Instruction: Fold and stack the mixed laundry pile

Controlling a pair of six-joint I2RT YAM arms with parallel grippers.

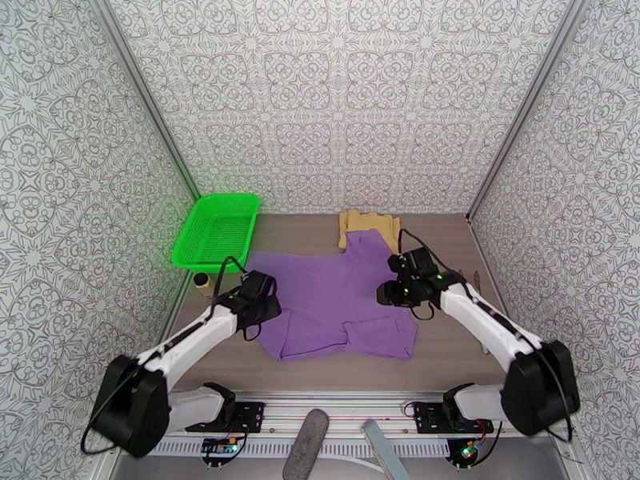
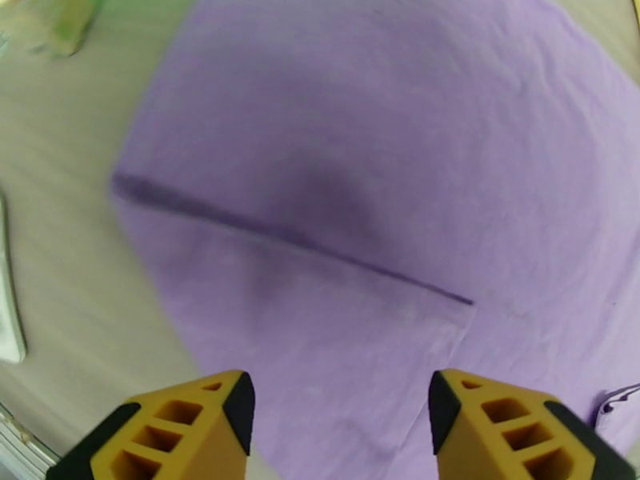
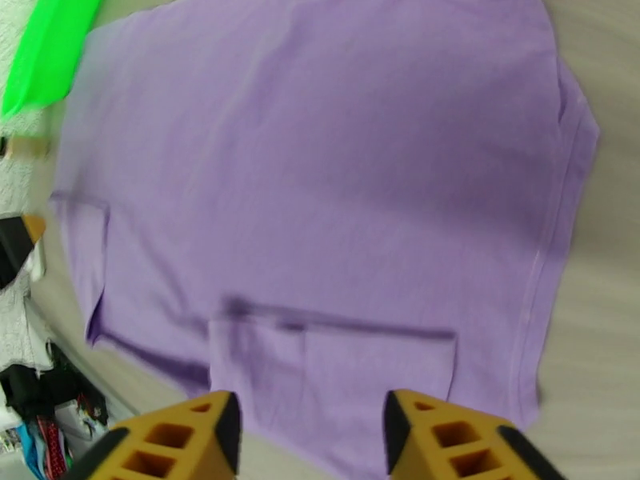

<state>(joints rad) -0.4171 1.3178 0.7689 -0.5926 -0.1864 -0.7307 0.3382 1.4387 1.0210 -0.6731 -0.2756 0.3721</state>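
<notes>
Yellow fingertips (image 2: 184, 430) of the left gripper (image 2: 340, 410) stood apart above the cloth with nothing between them; the right gripper (image 3: 312, 426) hung likewise, released and empty. Below both lay the purple T-shirt (image 1: 336, 302), spread flat mid-table between the arms, with one flap turned in along its near edge. Behind it, at the far edge of the table (image 1: 448, 346), sat the mustard-tan garment (image 1: 368, 224), apparently folded small already and touching the shirt's far end. Judged from this, the task looked roughly half done: the purple shirt wanted more folds, then stacking with the tan piece. A green mesh basket (image 1: 220, 234) sat far left, just beside the shirt's corner; nothing seemed to block the arms
</notes>
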